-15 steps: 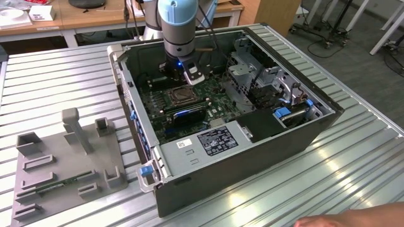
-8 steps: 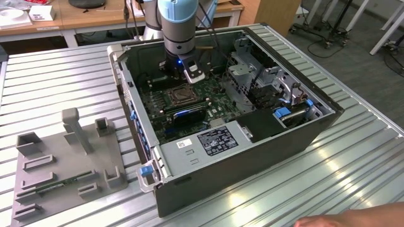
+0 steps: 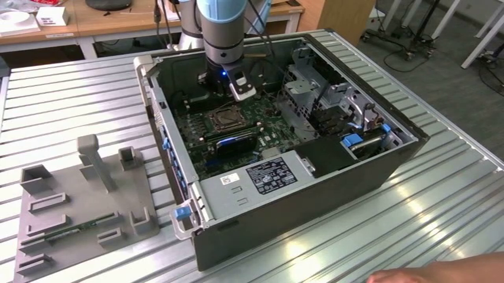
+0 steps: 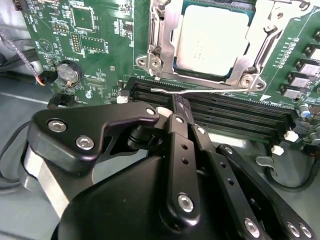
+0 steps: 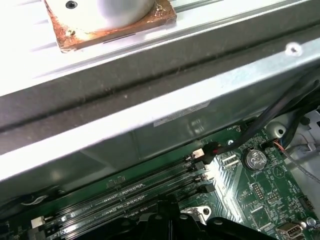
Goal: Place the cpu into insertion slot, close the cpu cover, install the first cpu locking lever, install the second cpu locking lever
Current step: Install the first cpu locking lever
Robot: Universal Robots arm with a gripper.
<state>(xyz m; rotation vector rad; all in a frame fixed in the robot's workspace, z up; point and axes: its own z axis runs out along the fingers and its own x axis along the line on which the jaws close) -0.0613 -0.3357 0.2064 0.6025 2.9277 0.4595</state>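
Hand (image 3: 237, 98) down inside the computer case (image 3: 315, 194), near the insertion slot (image 3: 224, 119).
On the exterior view's left I see a grey tray (image 3: 79, 206) on the counter (image 3: 71, 100), beside the case. In the second wrist view the cpu (image 4: 212, 37) sits in its slot with the cpu cover (image 4: 257, 47) flat around it. My hand's (image 4: 179, 106) fingers are pressed together, just beside a thin wire lever (image 4: 210, 91) along the memory slots (image 4: 225, 112).
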